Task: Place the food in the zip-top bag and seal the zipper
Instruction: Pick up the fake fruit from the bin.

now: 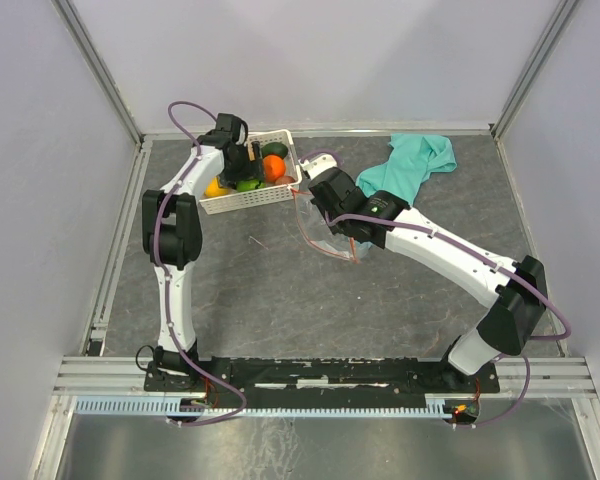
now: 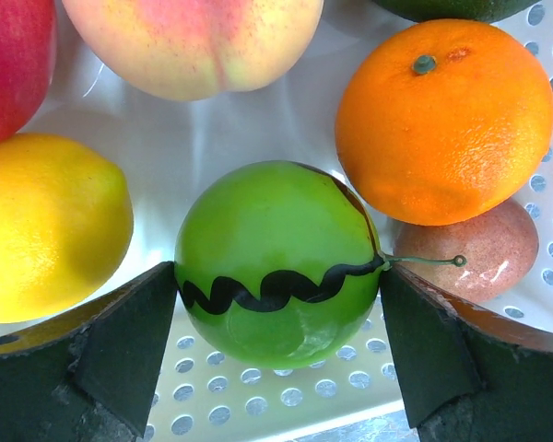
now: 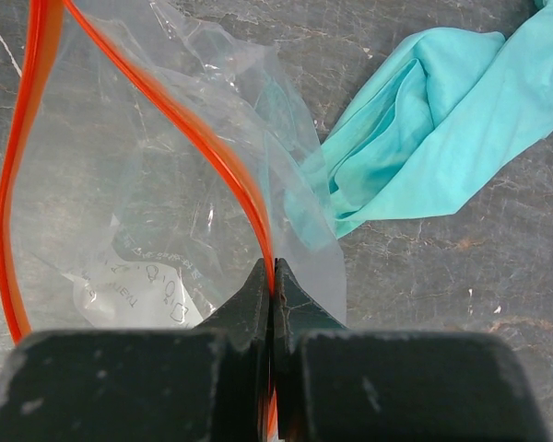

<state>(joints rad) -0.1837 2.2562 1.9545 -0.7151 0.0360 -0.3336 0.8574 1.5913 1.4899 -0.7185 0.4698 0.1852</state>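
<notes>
So the right claw was pinched shut on the bag zipper, holding its mouth open mid-surface, while the left claw, open, straddled a green fruit in the basket near the far-left corner.

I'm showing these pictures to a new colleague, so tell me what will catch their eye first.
The left gripper brackets a glossy green toy ball with a wavy black stripe inside the white perforated basket, beside a bright orange and a yellow lemon. Right of the basket, the right gripper pinches the red-orange zipper strip of the open clear crinkly bag. A teal cloth lies crumpled beyond.
</notes>
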